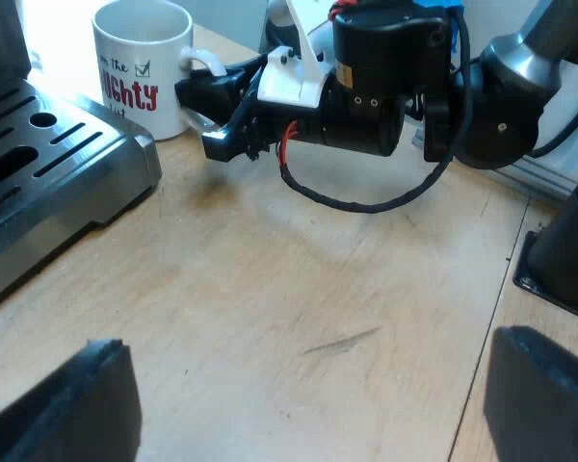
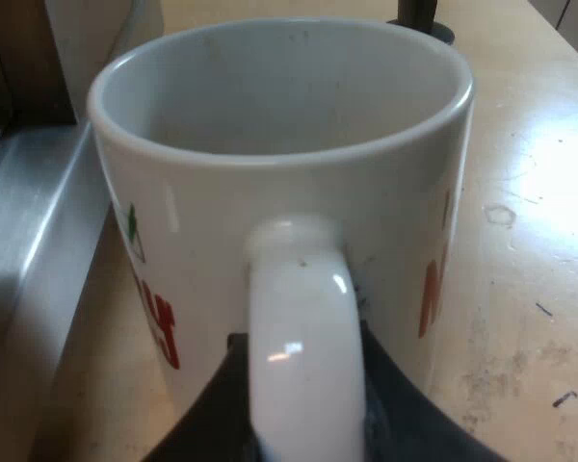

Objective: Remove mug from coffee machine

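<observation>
A white mug (image 1: 140, 67) with red and green lettering stands on the wooden table (image 1: 318, 298), close beside the espresso machine's steel drip tray (image 1: 48, 164). My right gripper (image 1: 210, 104) reaches to the mug's handle. In the right wrist view the mug (image 2: 289, 164) is very near and empty inside. Its white handle (image 2: 303, 346) sits between the two dark fingers (image 2: 217, 409) of my right gripper (image 2: 303, 395), which press against both sides of it. My left gripper (image 1: 299, 404) hangs open over bare table, well apart from the mug.
The drip tray's slotted grate and steel edge (image 2: 29, 250) run right next to the mug. A black arm base (image 1: 568, 250) stands at the table's edge. A small dark foot (image 2: 419, 14) stands on the table beyond the mug.
</observation>
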